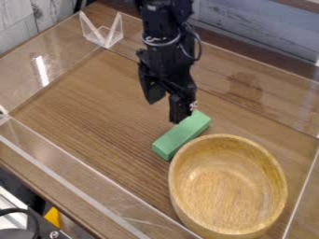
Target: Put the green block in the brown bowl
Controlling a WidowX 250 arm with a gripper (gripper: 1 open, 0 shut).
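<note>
A small bright green block [180, 136] lies flat on the wooden table, its long axis running diagonally, just off the upper left rim of the brown bowl [229, 188]. The bowl is large, round and light wood, with nothing inside. My black gripper [165, 99] points down and hangs just above the block's upper right end, slightly to its left. Its two fingers stand apart and hold nothing. One fingertip [178, 111] is close over the block's end; whether it touches is not clear.
Clear plastic walls [75, 187] fence the table on the left and front. A small clear acrylic stand [100, 31] sits at the back left. A wood plank wall runs behind the table.
</note>
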